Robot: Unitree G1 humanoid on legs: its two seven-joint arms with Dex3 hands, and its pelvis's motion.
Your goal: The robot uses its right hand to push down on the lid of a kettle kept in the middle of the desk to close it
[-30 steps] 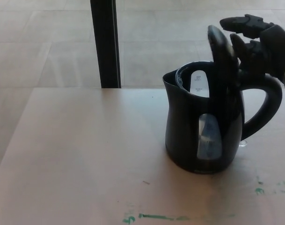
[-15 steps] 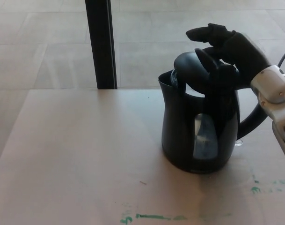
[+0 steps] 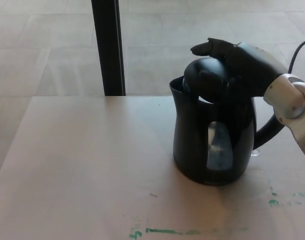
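Kettle lid (image 3: pixel 206 79) under the right hand (image 3: pixel 240 62), fingers spread flat, no legible writing.

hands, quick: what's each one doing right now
Left robot hand: not in view.
Right robot hand: open, holding nothing, resting on the kettle lid, which is not fully shut.

Black kettle (image 3: pixel 212 140) upright mid-desk — lid (image 3: pixel 205 80) tilted, nearly closed, gap at spout side.

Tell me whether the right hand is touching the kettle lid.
Touching. The head view shows the right hand resting flat on top of the lid, with no gap visible between them; the lid is tipped down, not fully shut on the kettle.
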